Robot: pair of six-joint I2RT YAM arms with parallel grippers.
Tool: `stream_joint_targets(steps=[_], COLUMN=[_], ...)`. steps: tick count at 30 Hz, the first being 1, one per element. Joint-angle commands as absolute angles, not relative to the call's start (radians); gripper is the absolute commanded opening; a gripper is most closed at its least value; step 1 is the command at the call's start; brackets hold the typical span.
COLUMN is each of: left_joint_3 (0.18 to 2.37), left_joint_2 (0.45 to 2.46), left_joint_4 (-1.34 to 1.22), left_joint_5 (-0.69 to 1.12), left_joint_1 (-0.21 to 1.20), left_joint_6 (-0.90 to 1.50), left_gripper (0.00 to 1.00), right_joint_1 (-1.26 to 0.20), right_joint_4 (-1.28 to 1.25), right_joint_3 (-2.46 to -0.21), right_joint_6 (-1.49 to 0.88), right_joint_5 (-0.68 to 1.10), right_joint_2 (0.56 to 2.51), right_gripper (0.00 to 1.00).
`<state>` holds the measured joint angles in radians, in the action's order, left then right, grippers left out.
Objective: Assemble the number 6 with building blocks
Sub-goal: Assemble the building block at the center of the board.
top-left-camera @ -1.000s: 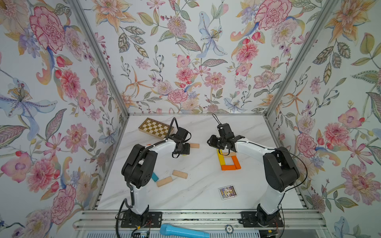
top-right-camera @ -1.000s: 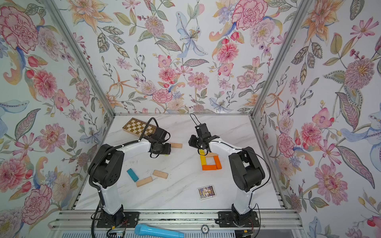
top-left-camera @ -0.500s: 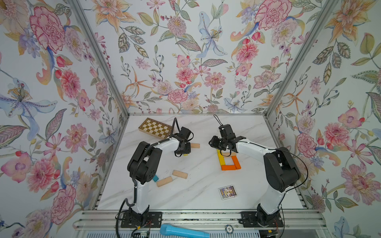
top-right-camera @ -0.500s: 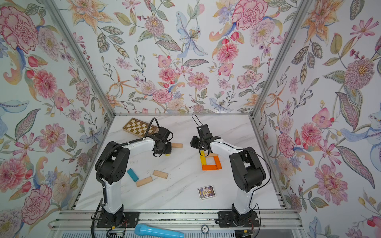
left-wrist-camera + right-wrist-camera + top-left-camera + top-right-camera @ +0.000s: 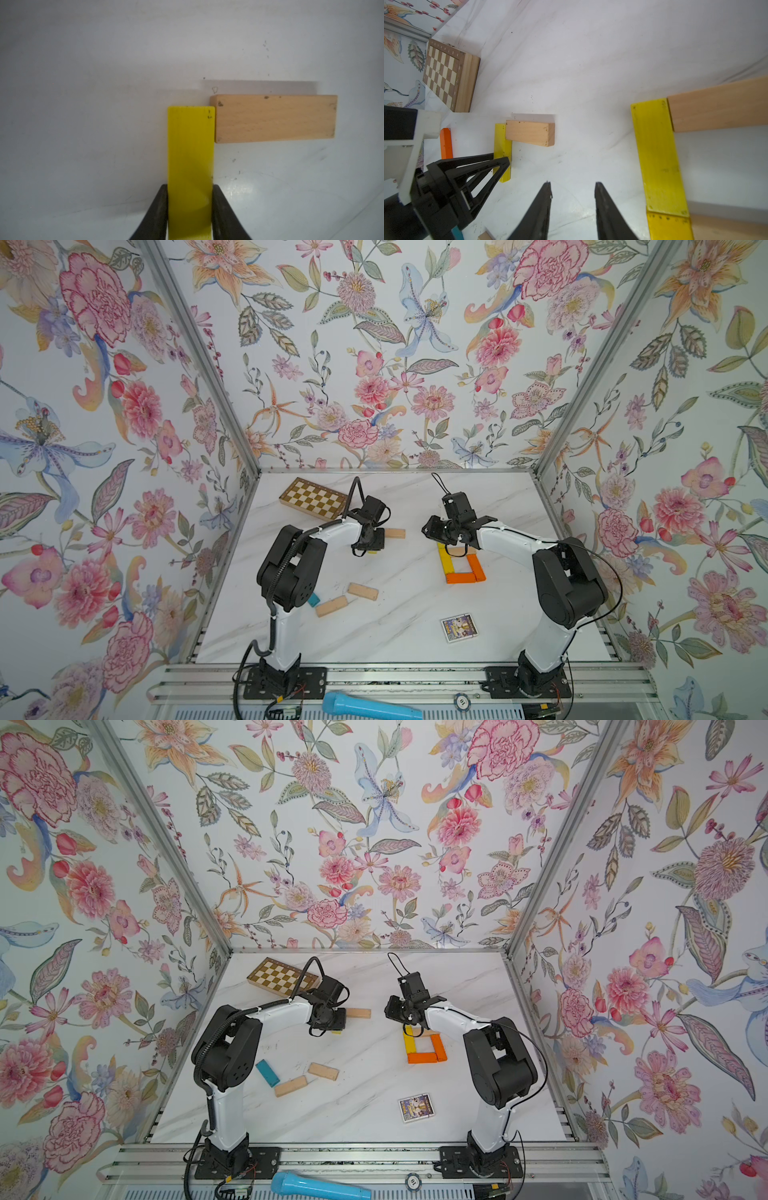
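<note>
The left tool (image 5: 190, 186) is clamped on a yellow plank (image 5: 190, 145), one finger pressed to each long side. The plank is down on the white surface (image 5: 83, 124), and its far corner touches the end of a beige plank (image 5: 274, 119), making an L. Across the way, the right tool (image 5: 573, 184) hangs with jaws parted and nothing between them, just beside the finished number 6 (image 5: 464, 577), a closed square of yellow, orange and beige planks with another yellow plank above its left side and a beige top bar. Loose beige planks (image 5: 363, 591) and a teal plank (image 5: 267, 1073) lie near the left arm's base.
</note>
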<state>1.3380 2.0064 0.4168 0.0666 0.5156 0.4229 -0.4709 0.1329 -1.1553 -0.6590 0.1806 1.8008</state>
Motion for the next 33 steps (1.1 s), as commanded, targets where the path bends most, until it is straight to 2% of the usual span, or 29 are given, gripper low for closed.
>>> stream_joint_targets(steps=[1,8,33], left_joint_3=[1.315,1.317,1.355], left_joint_2=[1.994,1.992,2.039], left_joint_4=[0.422,0.42,0.414], left_joint_5=[0.059,0.064,0.089], left_joint_1=[0.505,0.491,0.491], left_joint_6=[0.399,0.387,0.354], left_gripper=[0.3,0.31,0.34], right_joint_1=[-0.486,-0.527,-0.516], right_joint_4=[0.132,0.152,0.146], right_joint_3=[-1.184,-1.233,-1.227], right_joint_6=[-0.639,-0.645,-0.647], right_joint_5=[0.198,0.197,0.203], right_joint_2=[1.812,1.856,1.863], right_gripper=[0.37,0.37,0.37])
